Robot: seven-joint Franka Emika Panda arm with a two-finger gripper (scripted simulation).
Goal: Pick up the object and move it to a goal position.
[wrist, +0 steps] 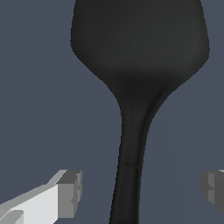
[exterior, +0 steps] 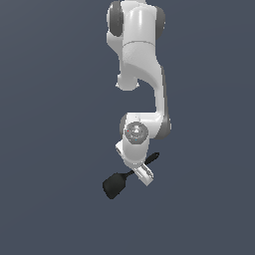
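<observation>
While the gripper (wrist: 140,192) hangs directly over the spatula (wrist: 138,78), its jaws stand wide apart and grip nothing; the handle runs between the two fingertips (wrist: 70,192), clear of both. Blade lies beyond the fingers, handle tip behind them. Judged: light, rigid, smooth matte. Best hold is the thin handle near the neck. Height above it unclear.

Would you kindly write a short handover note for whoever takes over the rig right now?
End effector: open, a finger on each side of the spatula's handle, not touching it.
Spatula: dark, lying under the end effector in the exterior view, blade toward that view's lower left, handle tip poking out on the other side.
Done: the arm is lined up over the handle.
Left: close on the handle, lift, carry to the goal; no goal marker is visible.
</observation>
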